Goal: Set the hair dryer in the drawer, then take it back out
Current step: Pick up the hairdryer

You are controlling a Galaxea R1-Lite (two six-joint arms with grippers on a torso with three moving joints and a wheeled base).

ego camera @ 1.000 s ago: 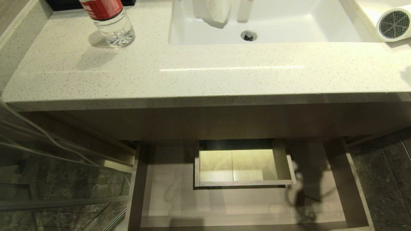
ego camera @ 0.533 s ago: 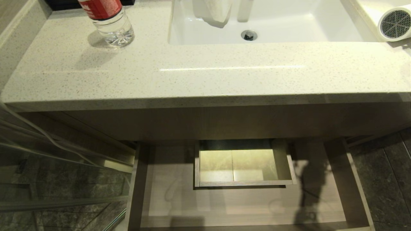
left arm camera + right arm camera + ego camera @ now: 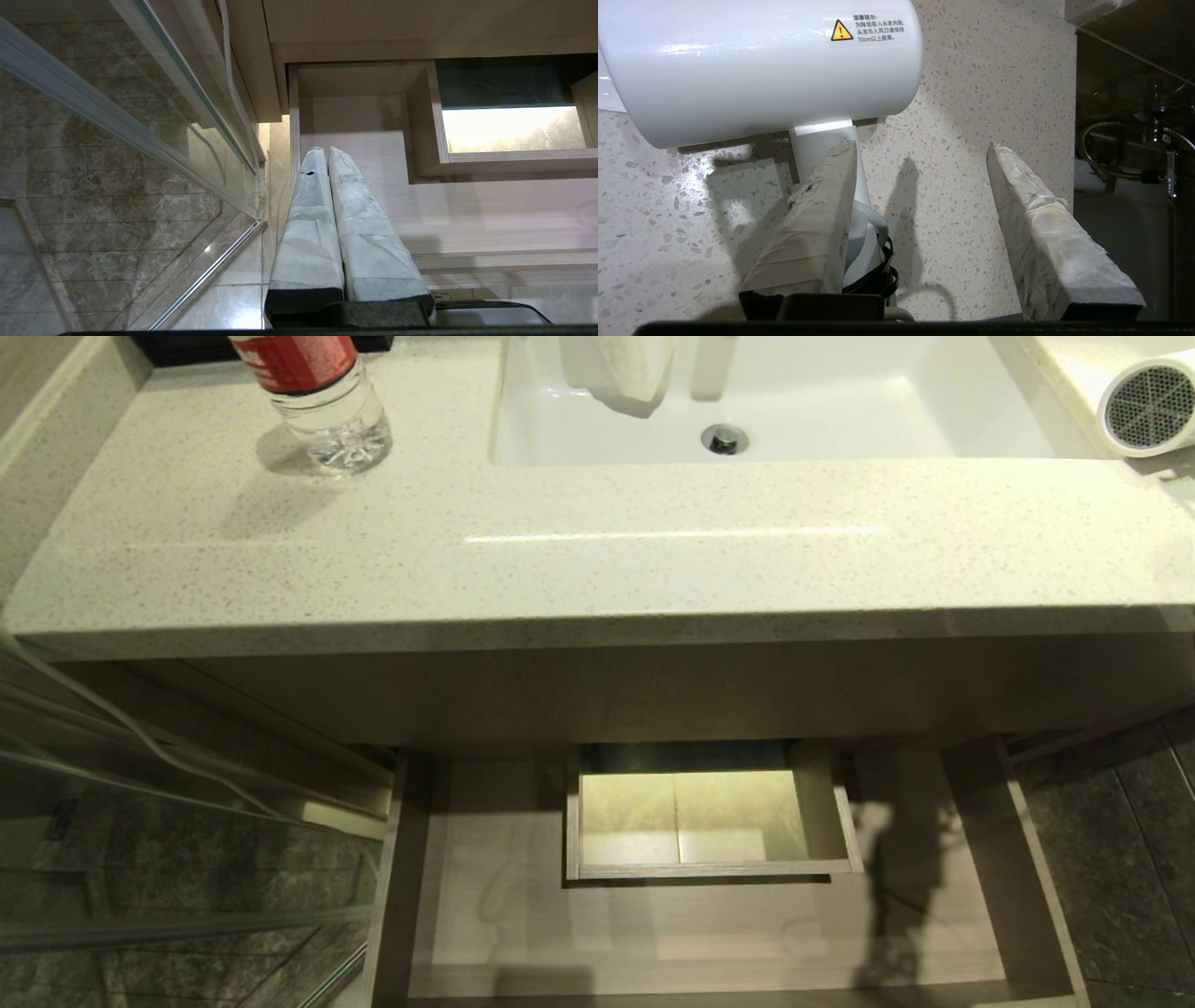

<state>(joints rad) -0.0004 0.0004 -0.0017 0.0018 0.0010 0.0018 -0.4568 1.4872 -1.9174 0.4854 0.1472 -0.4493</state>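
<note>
Since a second ago the dryer (image 3: 1146, 406) has barely shifted at the tabletop's (image 3: 597, 551) far right corner, just beside the sink (image 3: 775, 401), while the arm's shadow on the floor of the drawer (image 3: 709, 933) has slid and thinned. A pale fingertip has come into view at the right edge of the head view.

The drawer stands pulled out and empty below the tabletop, its boxed cutout (image 3: 695, 821) at back centre. The dryer lies on its side on the tabletop, grille towards the head camera. Judged from that, the dryer has yet to be put in the drawer, and the step in hand looks like the approach to grasp it.

To do it well, the right gripper (image 3: 920, 154) should finish spreading before it moves in, then close with a finger on either side of the handle (image 3: 822, 144), so that the finger next to it does not drag the dryer or catch the bundled cord (image 3: 878, 270) that sits just under it. A roll towards the sink or off the right edge is the risk.

The right fingers (image 3: 1045, 233) stand well apart. One lies against or just beside the handle; I cannot tell whether it touches. The other hangs clear over bare tabletop. They clamp nothing.

The left fingers (image 3: 359, 219) are pressed together, empty, parked low before the drawer's left front corner.

A bottle (image 3: 322, 392) stands at the tabletop's far left.
</note>
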